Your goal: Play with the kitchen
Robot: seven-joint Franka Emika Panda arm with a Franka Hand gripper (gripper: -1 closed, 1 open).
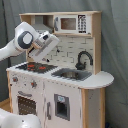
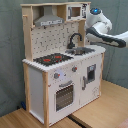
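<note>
Backdrop: grey curtain cloth [image 1: 114, 45] is seen hanging behind everything in both exterior views.
Floor: light wooden boards [image 2: 107, 112] are shown under the toy in the second exterior view.
Kitchen: the kitchen [image 2: 65, 65], white with light-wood trim, is placed upright in the middle of the scene, against the curtain.
Stovetop: a black stovetop [image 1: 34, 66] with red burners is set at the first exterior view's left end of the counter.
Sink: a sink [image 1: 71, 74] is sunk into the counter beside the stovetop, and a black curved faucet [image 1: 83, 59] is mounted behind it.
Upper shelf: a microwave [image 1: 69, 23] is fitted at the top, with a grey hood [image 2: 48, 19] next to it above the stovetop.
Front: an oven door [image 2: 63, 95] is seen below the knobs, closed.
Arm: the white robot arm [image 1: 22, 41] is held over the stovetop, entering from the first exterior view's left.
Pincer: the pincer [image 1: 38, 54] is pointed down above the burners, clear of them; it is wide open.
</note>
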